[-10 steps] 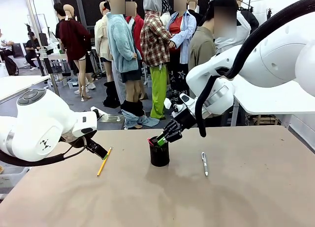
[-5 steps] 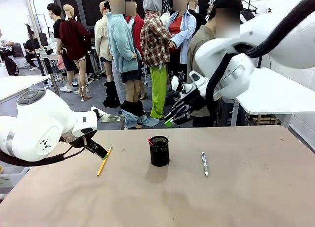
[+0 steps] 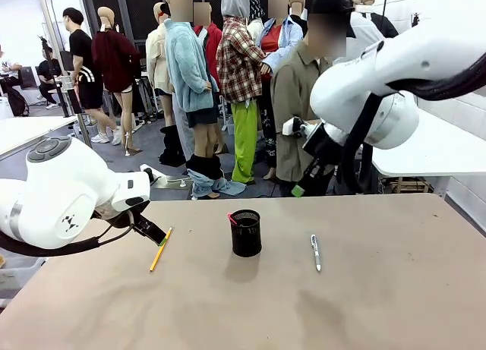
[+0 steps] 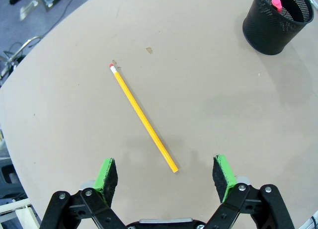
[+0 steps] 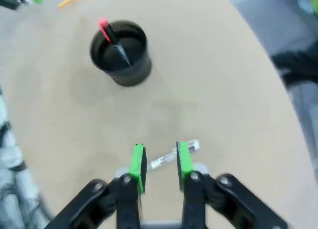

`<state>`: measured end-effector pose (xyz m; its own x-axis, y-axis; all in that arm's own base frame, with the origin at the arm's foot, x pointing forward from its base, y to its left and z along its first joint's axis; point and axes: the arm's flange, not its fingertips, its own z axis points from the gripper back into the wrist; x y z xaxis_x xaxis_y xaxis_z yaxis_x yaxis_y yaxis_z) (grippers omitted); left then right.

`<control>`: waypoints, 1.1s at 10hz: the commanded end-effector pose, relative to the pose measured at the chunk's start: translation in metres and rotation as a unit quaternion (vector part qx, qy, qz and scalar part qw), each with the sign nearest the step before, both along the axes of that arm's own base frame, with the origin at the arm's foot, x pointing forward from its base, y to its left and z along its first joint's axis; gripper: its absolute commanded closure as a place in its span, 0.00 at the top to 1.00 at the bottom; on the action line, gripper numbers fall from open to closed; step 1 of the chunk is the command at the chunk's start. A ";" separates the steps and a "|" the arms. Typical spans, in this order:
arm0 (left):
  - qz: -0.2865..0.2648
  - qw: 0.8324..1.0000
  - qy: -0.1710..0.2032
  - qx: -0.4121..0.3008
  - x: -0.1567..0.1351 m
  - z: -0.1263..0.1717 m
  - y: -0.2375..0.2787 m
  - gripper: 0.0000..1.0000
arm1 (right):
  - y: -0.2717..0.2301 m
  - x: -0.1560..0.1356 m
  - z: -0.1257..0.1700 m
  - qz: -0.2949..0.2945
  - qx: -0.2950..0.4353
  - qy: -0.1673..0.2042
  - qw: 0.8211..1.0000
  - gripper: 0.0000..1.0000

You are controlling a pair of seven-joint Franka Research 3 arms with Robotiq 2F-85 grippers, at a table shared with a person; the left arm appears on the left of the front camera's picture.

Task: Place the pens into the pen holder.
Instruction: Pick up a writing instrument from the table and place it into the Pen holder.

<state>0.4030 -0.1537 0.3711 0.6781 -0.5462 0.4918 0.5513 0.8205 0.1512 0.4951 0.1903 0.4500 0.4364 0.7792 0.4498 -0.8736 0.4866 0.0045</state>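
The left end effector (image 3: 149, 230) (image 4: 166, 172) sits low over the tabletop (image 3: 380, 304), its green pads spread wide and gripping nothing. A yellow pencil (image 3: 160, 249) (image 4: 142, 119) lies flat just beside it, one end between the pads in the left wrist view. Near the middle stands the black mesh pen holder (image 3: 246, 240) (image 4: 271, 33) (image 5: 126, 70), upright, with a pink-tipped pen (image 3: 231, 219) (image 4: 276, 2) (image 5: 110, 33) leaning inside. To its right a silver pen (image 3: 316, 252) (image 5: 160, 161) lies on the tabletop, apart from the holder. The right end effector (image 3: 302, 184) (image 5: 160, 157) hangs high above that side, its pads drawn close with a narrow gap, pinching nothing.
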 end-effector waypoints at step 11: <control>0.002 1.000 0.000 -0.003 0.000 0.000 0.002 1.00 | 0.066 0.048 -0.064 -0.332 -0.166 0.248 0.895 0.35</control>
<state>0.4031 -0.1537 0.3708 0.6784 -0.5463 0.4913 0.5512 0.8205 0.1513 0.5498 0.2581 0.3935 0.9198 0.3582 -0.1603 -0.3415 0.9319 0.1225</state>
